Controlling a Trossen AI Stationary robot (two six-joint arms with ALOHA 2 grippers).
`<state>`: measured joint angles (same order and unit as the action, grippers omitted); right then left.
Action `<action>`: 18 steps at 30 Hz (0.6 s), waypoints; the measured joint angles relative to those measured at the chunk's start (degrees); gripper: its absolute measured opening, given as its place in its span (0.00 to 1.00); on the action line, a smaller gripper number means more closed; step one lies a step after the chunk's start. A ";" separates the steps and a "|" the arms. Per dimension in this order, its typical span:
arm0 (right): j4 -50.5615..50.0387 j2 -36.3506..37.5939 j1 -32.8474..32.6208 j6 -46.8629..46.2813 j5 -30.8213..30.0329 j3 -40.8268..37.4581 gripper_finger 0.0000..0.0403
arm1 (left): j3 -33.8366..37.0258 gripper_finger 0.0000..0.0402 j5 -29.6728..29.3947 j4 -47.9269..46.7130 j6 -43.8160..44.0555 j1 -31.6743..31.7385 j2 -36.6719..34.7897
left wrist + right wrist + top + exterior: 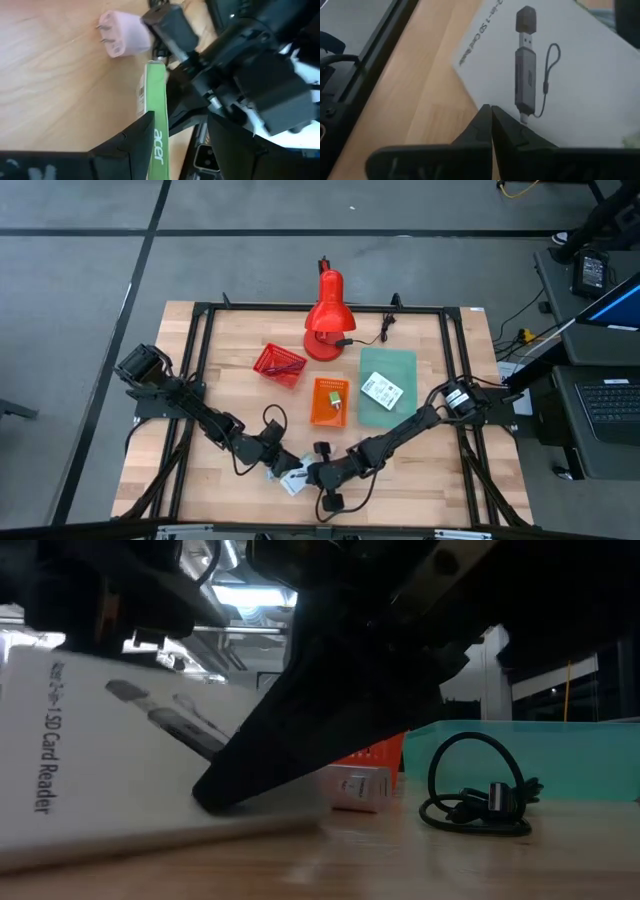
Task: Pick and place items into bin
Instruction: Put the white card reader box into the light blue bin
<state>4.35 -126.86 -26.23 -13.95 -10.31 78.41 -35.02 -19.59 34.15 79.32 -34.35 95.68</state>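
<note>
- White SD-card-reader packet (560,75) lies at table's front edge, well short of orange bin (329,402).
- Right gripper (491,117) fingertips together, pressing packet's edge, empty.
- Left gripper (177,135) apart astride green edge of that packet.
- Risk: arms crowd; right slides packet, left fumbles.

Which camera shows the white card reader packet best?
The right wrist view: the card reader packet fills it, printed picture legible. The low view shows it tilted and partly hidden; the high view, a small white patch.
</note>
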 joint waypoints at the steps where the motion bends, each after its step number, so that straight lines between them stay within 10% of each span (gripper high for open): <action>1: 0.35 -0.02 0.03 0.47 -0.07 -0.02 0.00 | -0.02 0.45 -0.09 0.29 -0.25 0.00 -0.02; 18: 1.11 -0.47 0.65 2.39 -4.02 -0.26 0.00 | -0.03 0.45 0.79 4.18 -3.01 -0.17 0.00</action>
<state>5.47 -127.33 -25.58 -11.56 -14.33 78.15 -35.05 -18.80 38.33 76.31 -34.52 95.68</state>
